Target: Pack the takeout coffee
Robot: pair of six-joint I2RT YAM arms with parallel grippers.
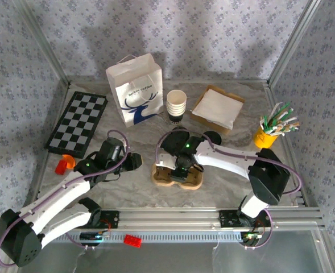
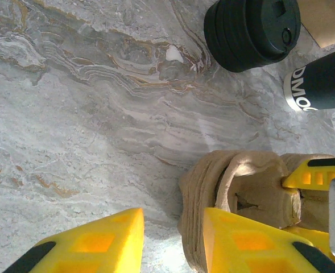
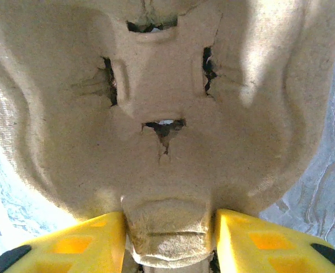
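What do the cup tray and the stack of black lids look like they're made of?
The cup tray looks like moulded paper pulp: matte tan, fibrous, torn at its slots. The black lids are probably plastic: smooth, slight sheen, crisp rims.

Rough matt pulp-paper cup carrier [image 3: 167,114] on smooth marbled tabletop [image 2: 70,114].

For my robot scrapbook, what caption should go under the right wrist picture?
Close-up: the right gripper pinches a pulp cup carrier by its middle tab, one yellow finger on each side.

walls [image 1: 224,34] — pale floral paper | table [image 1: 227,187] — grey marbled top | corner posts [image 1: 293,40]: metal
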